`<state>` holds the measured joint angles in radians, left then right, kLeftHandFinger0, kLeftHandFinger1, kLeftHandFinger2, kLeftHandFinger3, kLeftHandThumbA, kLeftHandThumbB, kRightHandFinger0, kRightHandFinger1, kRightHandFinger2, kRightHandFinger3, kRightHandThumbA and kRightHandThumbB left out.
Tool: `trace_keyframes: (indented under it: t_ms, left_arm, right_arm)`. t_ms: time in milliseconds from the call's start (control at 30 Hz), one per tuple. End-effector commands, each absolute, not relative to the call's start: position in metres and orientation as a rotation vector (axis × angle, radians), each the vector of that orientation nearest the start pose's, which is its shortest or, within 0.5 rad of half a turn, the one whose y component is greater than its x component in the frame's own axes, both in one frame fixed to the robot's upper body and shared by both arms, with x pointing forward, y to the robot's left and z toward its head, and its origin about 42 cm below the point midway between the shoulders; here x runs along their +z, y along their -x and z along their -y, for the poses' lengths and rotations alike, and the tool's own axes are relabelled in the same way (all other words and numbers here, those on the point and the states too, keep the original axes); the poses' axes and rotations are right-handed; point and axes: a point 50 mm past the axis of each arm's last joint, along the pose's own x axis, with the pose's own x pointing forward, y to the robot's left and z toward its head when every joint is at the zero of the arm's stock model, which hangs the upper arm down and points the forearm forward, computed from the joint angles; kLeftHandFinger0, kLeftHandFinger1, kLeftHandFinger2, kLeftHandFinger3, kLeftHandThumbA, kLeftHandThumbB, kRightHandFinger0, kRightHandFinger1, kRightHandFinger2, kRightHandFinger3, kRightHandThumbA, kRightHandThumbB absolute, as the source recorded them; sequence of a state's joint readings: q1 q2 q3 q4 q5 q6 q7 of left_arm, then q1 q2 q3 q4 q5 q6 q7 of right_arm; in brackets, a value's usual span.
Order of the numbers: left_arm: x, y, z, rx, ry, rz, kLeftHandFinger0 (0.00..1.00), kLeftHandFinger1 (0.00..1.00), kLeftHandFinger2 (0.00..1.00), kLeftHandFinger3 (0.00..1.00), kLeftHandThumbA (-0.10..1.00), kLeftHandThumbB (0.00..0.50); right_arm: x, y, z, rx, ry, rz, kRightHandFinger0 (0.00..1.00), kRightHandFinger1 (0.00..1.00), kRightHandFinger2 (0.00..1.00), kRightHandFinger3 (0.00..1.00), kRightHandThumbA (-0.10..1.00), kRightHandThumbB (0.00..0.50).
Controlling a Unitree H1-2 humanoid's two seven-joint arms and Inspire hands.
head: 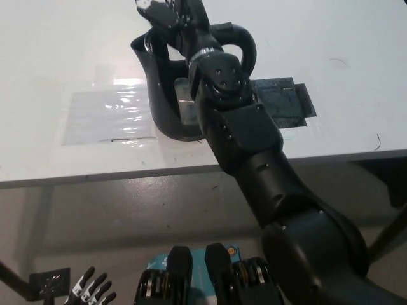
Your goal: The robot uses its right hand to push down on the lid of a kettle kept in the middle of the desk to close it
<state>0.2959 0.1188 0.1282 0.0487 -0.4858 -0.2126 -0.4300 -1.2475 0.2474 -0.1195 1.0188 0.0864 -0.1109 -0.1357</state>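
A black kettle (162,95) stands on the white surface (57,57), toward its near edge, with a clear plastic sheet (105,115) lying to its left and a dark patch (283,101) to its right. The black right arm reaches from the near right across the kettle, hiding much of its body and top. The right hand (166,16) sits over the kettle's far rim — whether its fingers are spread or pressed I cannot tell. The white left hand (89,291) hangs low at the near left, fingers apart, holding nothing.
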Motion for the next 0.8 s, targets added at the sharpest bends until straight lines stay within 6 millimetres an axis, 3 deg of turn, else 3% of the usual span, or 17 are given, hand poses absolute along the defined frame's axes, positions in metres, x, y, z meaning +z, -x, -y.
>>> trace_keyframes:
  t_ms: [0, 167, 433, 633, 700, 767]
  left_arm:
    - [0.055, -0.167, -0.29, -0.146, 0.31, 0.068, 1.0, 1.0, 1.0, 1.0, 1.0, 0.482]
    - [0.056, -0.165, -0.293, -0.132, 0.303, 0.07, 1.0, 1.0, 1.0, 1.0, 1.0, 0.491]
    - [0.056, -0.171, -0.295, -0.135, 0.299, 0.071, 1.0, 1.0, 1.0, 1.0, 1.0, 0.49]
    - [0.056, -0.176, -0.289, -0.138, 0.304, 0.078, 1.0, 1.0, 1.0, 1.0, 1.0, 0.479]
    - [0.057, -0.178, -0.286, -0.134, 0.312, 0.078, 1.0, 1.0, 1.0, 1.0, 1.0, 0.488]
    - [0.057, -0.178, -0.283, -0.133, 0.317, 0.081, 1.0, 1.0, 1.0, 1.0, 1.0, 0.491]
  right_arm:
    - [0.374, -0.533, -0.035, 0.321, -0.245, 0.326, 1.0, 1.0, 1.0, 1.0, 0.45, 0.108]
    - [0.379, -0.535, -0.032, 0.308, -0.236, 0.333, 1.0, 1.0, 1.0, 1.0, 0.45, 0.108]
    - [0.414, -0.531, -0.035, 0.338, -0.275, 0.396, 1.0, 1.0, 1.0, 1.0, 0.47, 0.138]
    - [0.407, -0.534, -0.049, 0.335, -0.25, 0.329, 1.0, 1.0, 1.0, 1.0, 0.46, 0.126]
    - [0.4, -0.538, -0.057, 0.333, -0.101, 0.282, 1.0, 1.0, 1.0, 1.0, 0.54, 0.108]
    - [0.399, -0.539, -0.059, 0.342, -0.099, 0.26, 1.0, 1.0, 1.0, 1.0, 0.52, 0.09]
